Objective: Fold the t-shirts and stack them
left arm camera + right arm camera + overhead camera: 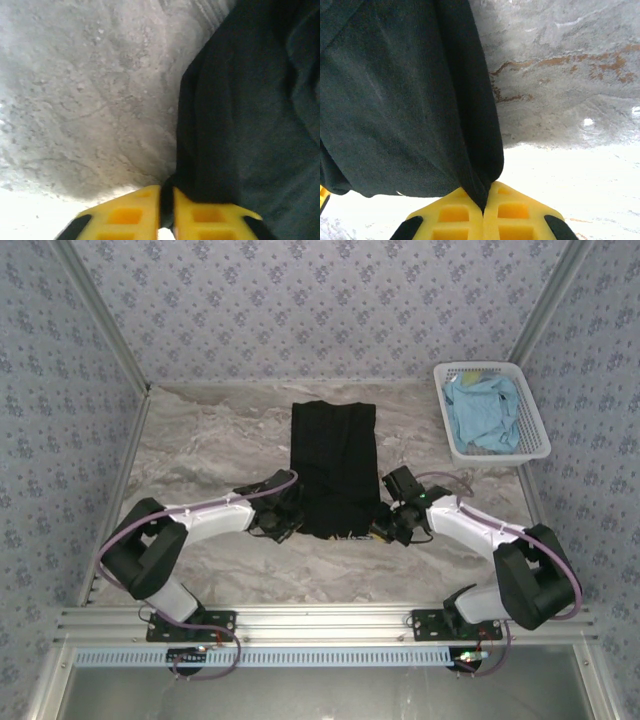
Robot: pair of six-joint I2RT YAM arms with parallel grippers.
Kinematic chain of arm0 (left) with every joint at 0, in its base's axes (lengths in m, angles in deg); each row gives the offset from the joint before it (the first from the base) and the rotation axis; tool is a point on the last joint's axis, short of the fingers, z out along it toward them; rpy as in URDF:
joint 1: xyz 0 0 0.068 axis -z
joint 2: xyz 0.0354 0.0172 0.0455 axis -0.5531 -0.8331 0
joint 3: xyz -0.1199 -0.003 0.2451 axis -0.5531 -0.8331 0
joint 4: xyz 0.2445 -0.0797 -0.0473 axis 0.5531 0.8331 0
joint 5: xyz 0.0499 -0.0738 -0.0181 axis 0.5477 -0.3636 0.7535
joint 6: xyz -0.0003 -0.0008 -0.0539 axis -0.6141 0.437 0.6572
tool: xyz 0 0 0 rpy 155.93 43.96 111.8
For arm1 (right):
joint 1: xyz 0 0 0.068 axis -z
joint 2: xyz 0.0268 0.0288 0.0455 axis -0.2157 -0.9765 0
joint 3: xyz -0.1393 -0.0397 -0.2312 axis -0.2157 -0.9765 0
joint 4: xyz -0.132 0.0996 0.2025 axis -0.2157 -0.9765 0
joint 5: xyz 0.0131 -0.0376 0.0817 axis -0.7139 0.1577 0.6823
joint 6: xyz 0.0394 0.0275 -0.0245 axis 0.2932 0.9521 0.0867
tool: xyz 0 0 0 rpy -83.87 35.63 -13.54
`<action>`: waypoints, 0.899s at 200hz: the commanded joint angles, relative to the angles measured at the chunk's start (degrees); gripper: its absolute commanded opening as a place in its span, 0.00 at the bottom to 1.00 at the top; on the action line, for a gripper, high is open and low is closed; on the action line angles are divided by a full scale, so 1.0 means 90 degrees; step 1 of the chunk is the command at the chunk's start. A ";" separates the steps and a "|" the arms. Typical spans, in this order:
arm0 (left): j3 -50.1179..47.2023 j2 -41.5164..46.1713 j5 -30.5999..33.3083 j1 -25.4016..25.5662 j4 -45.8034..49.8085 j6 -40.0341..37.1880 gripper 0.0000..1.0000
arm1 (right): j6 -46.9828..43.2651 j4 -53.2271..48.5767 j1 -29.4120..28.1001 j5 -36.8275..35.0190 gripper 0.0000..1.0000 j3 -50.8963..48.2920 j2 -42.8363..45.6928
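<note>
Left gripper (166, 212), at 7 o'clock of black t-shirt (335, 465): yellow fingers nearly together, pinching near hem corner. Right gripper (483, 207), at 5 o'clock: fingers pressed tight on other near corner. Shirt lies as long strip mid marble table (200, 440). Light blue t-shirt (485, 415) crumpled in white basket (537, 430), 2 o'clock.

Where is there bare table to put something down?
Widest: the marble left of the black shirt. Smaller: between shirt and basket. Crowded at the near hem, where left tool and right tool grip it.
</note>
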 commanded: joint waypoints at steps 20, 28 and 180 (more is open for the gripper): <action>0.0148 0.0511 0.0138 0.0171 0.1097 0.0755 0.39 | 0.0030 -0.0313 0.0016 0.0126 0.00 -0.0046 0.0124; 0.0112 0.0604 0.0190 0.0207 0.1192 0.0759 0.39 | 0.0035 -0.0302 0.0022 0.0121 0.00 -0.0050 0.0133; 0.0288 0.0257 0.0500 0.0557 0.2500 0.1147 0.49 | 0.0039 -0.0270 -0.0072 -0.0045 0.00 -0.0045 0.0032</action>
